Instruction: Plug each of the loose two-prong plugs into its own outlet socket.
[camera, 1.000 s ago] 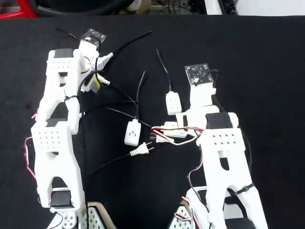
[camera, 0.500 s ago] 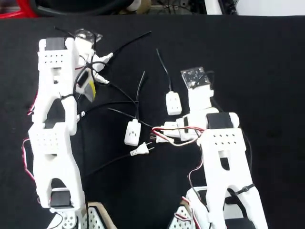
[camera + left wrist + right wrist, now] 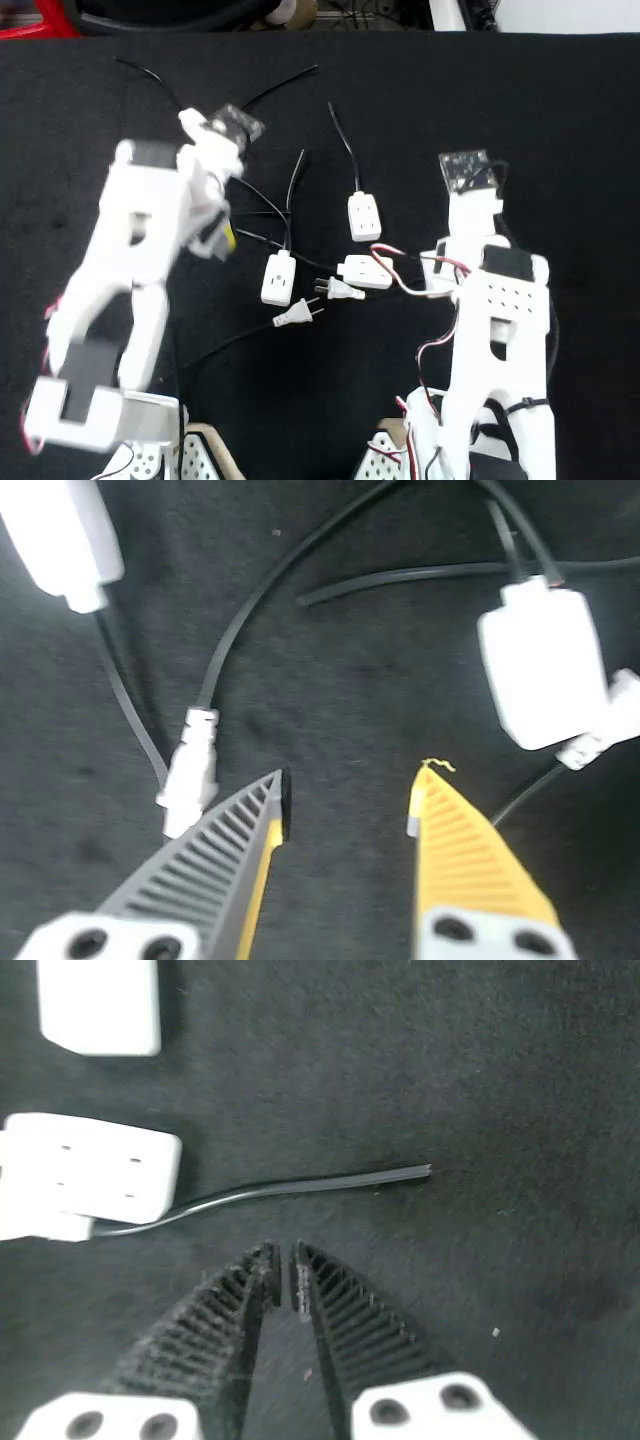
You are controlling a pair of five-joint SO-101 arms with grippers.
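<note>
Over the black table (image 3: 560,120), the left arm (image 3: 150,230) has swung toward the middle and the right arm (image 3: 495,300) has pulled back. The left gripper (image 3: 345,800), jaws apart, hangs between a socket (image 3: 545,670) and a loose white plug (image 3: 190,770), probably lining up a grab. The right gripper (image 3: 282,1265) is pinched together on nothing, seemingly to leave room.

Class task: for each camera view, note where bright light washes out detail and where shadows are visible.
High view: the right arm's white shell glares against the black cloth, which hides shadows. Left wrist view: the corner socket is washed out to white. Right wrist view: light is even, the slotted socket keeps its slots readable, a thin dark shadow along the cable.
</note>
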